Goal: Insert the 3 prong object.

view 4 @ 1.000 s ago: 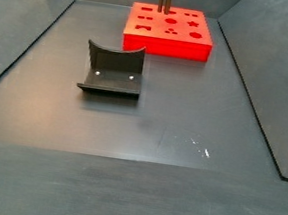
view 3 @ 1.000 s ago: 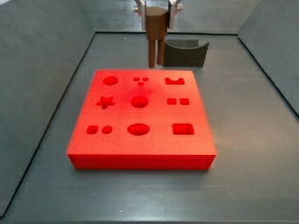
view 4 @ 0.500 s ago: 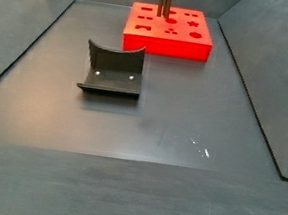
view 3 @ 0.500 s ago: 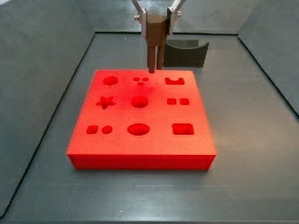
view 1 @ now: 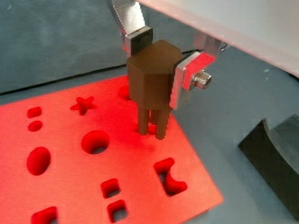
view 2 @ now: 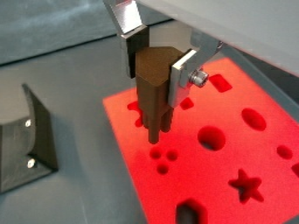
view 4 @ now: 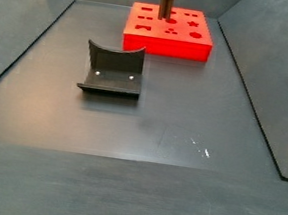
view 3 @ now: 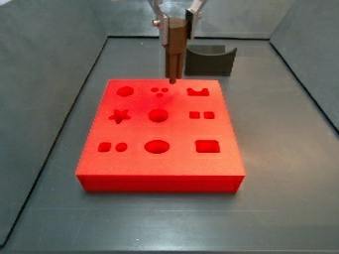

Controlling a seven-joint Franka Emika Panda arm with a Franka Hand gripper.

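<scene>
Both wrist views show the 3 prong object [view 1: 152,83], a single brown peg, clamped upright between the two silver fingers [view 1: 191,74] of the gripper [view 1: 162,59]. The jaws are closed onto the peg's blocky upper part, one plate on each side, and they touch nothing else. Its thin rods [view 2: 156,129] point straight down over the red block [view 1: 70,179]; the tips hang just above the red top face, close beside the cluster of three small round holes [view 2: 163,156]. Whether the tips touch the surface cannot be told.

One red block lies on the dark floor [view 4: 158,122]. Its top carries a grid of shaped pockets, some of them showing dark inside: a hexagon [view 3: 158,115], a star [view 3: 119,116], a large oval [view 3: 157,147], a rounded rectangle [view 3: 208,147], a pair of small squares [view 3: 200,115], a pair of small dots [view 3: 111,148], a crown-like notch [view 3: 200,91], a round one [view 3: 125,91] and the three-dot cluster [view 3: 161,92].

A side view places the gripper [view 3: 173,20] above the block's far edge, with the peg [view 3: 172,55] hanging over that three-dot cluster.

One dark grey curved holder [view 4: 112,71] stands on the floor, well apart from the block, with two pale dots on its inner face.
</scene>
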